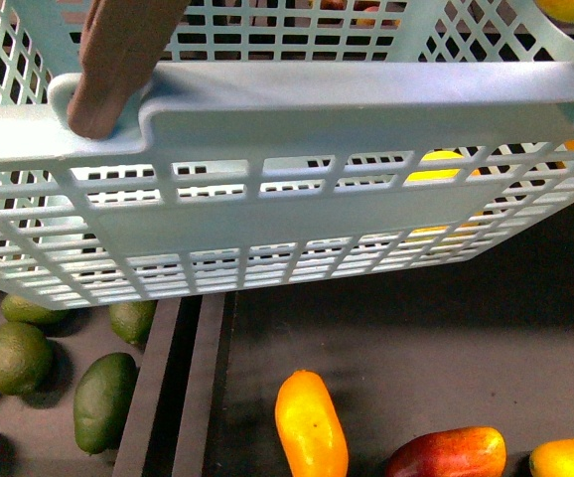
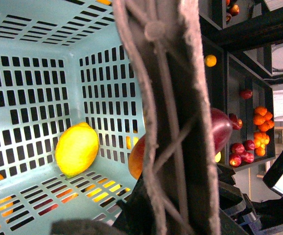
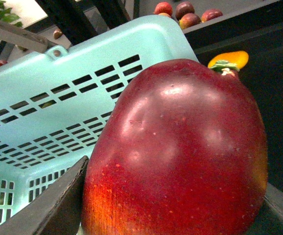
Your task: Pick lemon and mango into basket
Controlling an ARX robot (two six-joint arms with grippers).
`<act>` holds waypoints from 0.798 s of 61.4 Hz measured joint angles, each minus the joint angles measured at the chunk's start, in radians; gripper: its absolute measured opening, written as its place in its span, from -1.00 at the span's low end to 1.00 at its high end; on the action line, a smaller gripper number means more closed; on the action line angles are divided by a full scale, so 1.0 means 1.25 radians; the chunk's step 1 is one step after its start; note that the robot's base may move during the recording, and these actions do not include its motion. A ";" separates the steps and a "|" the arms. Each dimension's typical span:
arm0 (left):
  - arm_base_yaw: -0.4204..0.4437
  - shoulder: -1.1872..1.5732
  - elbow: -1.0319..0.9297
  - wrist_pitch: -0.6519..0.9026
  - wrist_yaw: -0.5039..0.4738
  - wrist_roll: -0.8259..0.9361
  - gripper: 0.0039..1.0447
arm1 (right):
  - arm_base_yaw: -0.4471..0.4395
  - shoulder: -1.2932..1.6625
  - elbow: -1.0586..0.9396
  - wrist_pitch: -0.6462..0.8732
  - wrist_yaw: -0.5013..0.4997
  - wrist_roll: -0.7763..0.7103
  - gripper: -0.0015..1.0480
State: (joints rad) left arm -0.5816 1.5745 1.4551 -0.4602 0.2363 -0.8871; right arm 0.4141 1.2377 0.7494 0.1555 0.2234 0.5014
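The turquoise basket fills the upper front view, tilted, with its brown handle at top left. My left gripper is shut on the basket at this handle, which crosses the left wrist view. The lemon lies inside the basket in a corner and shows through the slots in the front view. My right gripper is shut on the deep red mango, held close by the basket's wall. The mango also shows behind the handle.
Below the basket lie green fruits, a yellow-orange mango and a red mango, split by a dark divider. Dark shelves hold tangerines and red apples.
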 joint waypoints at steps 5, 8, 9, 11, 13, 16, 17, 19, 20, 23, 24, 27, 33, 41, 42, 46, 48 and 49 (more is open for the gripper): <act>0.000 0.000 0.000 0.000 0.000 0.000 -0.92 | 0.000 0.000 0.000 0.000 0.005 0.009 0.83; 0.000 0.000 0.000 0.000 0.000 0.000 -0.92 | -0.001 -0.003 0.000 -0.001 0.008 0.012 0.85; 0.000 0.000 0.000 0.000 0.000 0.001 -0.92 | -0.002 -0.008 0.000 -0.003 0.007 0.012 0.84; 0.000 0.000 0.000 0.000 0.001 0.002 -0.92 | -0.005 -0.012 0.000 -0.007 0.007 0.012 0.83; 0.000 0.000 0.000 0.000 0.000 0.002 -0.92 | -0.010 -0.022 -0.001 -0.014 0.007 0.011 0.83; -0.001 0.000 0.000 0.000 0.001 0.001 -0.92 | -0.027 -0.049 -0.004 -0.028 0.009 0.009 0.83; -0.001 0.000 0.000 0.000 0.001 0.001 -0.92 | -0.031 -0.055 -0.005 -0.031 0.011 0.007 0.83; -0.001 0.000 0.000 0.000 0.002 0.000 -0.92 | -0.044 -0.078 -0.011 -0.040 0.020 0.000 0.83; -0.001 0.000 0.000 0.000 0.002 0.000 -0.92 | -0.049 -0.086 -0.013 -0.043 0.023 -0.003 0.83; -0.001 0.000 0.000 0.000 0.000 -0.001 -0.92 | -0.077 -0.134 -0.024 -0.067 0.038 -0.018 0.83; 0.000 0.000 0.000 0.000 -0.001 -0.001 -0.92 | -0.082 -0.144 -0.027 -0.073 0.041 -0.021 0.83; 0.001 0.000 0.000 0.000 -0.003 0.000 -0.92 | -0.101 -0.182 -0.036 -0.091 0.049 -0.028 0.83; 0.002 0.000 0.000 0.000 -0.006 0.000 -0.92 | -0.128 -0.230 -0.070 -0.022 0.040 -0.085 0.73; -0.002 0.000 0.000 0.000 0.000 0.000 -0.92 | -0.156 -0.277 -0.200 0.188 -0.013 -0.282 0.34; -0.001 0.000 0.000 0.000 0.003 -0.001 -0.92 | -0.158 -0.281 -0.210 0.195 -0.016 -0.288 0.30; -0.001 0.000 0.000 0.000 0.005 -0.005 -0.92 | -0.175 -0.305 -0.260 0.218 -0.030 -0.334 0.10; 0.000 0.000 0.000 0.000 0.004 -0.005 -0.92 | -0.182 -0.317 -0.281 0.224 -0.036 -0.348 0.00; 0.000 0.000 0.000 0.000 0.003 -0.005 -0.92 | -0.187 -0.325 -0.293 0.228 -0.040 -0.357 -0.06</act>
State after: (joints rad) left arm -0.5816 1.5745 1.4551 -0.4606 0.2398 -0.8940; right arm 0.1802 0.8314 0.3828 0.4400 0.1730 0.0555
